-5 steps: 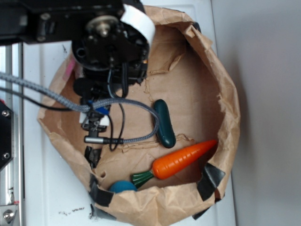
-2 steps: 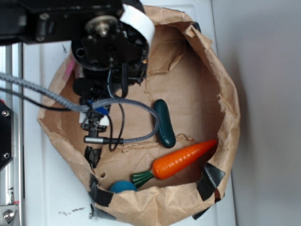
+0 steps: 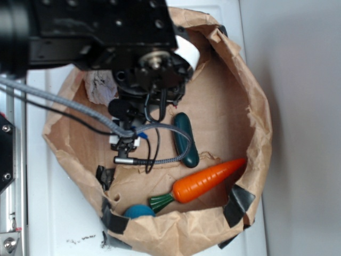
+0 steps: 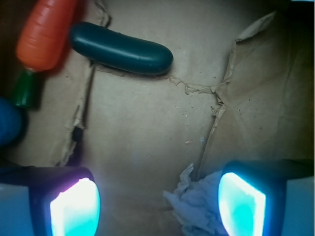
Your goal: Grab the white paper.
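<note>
The white paper [image 3: 99,85] is a crumpled off-white wad lying on the brown bag's floor at the upper left, just left of my arm's wrist [image 3: 154,66]. In the wrist view the white paper [image 4: 197,206] lies at the bottom, right beside the inner face of the right finger [image 4: 243,206]. My gripper [image 4: 157,209] is open and empty, with the white paper partly between the fingers. The left finger [image 4: 74,209] stands well clear of the wad. The fingertips are hidden under the arm in the exterior view.
The brown paper bag [image 3: 258,112] has raised, torn walls all round. Inside lie an orange carrot [image 3: 205,181], a dark green cucumber-shaped toy [image 3: 186,140] and a blue ball [image 3: 139,212]. Cables [image 3: 80,109] hang across the bag's left side.
My arm has moved to the right in the exterior view, which uncovered the white paper at the bag's upper left. The other things have not moved.
</note>
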`<state>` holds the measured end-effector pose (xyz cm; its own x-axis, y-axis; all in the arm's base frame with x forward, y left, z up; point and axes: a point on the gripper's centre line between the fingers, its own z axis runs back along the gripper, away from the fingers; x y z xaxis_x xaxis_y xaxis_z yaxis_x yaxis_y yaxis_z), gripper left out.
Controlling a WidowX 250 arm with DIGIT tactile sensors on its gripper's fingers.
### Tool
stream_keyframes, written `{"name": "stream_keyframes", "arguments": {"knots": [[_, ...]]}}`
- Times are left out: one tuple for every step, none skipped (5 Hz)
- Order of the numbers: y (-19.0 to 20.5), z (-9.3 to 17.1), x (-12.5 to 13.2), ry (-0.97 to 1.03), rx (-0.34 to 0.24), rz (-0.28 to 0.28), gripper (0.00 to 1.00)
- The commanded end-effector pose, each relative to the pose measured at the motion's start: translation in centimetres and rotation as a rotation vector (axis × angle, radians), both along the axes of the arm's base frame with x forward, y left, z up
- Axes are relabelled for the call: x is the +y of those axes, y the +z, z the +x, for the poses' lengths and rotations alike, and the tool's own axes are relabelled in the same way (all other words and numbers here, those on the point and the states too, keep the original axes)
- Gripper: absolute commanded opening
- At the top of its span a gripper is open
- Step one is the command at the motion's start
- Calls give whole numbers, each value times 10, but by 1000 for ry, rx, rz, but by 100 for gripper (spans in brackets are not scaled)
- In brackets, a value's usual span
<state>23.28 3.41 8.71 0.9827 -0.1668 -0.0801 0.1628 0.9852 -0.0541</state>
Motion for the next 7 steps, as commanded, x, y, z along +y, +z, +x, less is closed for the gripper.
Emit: {"name": "stream_keyframes", "arguments": {"knots": [[-18, 13, 9, -29, -38, 87, 100], [-22, 5, 15, -42, -30, 112, 100], [-19, -3, 20, -25, -19, 161, 100], [-20, -5, 27, 12, 0, 205, 100], [-29, -3, 29, 34, 17, 236, 100], [-54, -1, 28, 54, 46, 325, 100], [-73, -2, 27, 78, 50, 383, 0]]}}
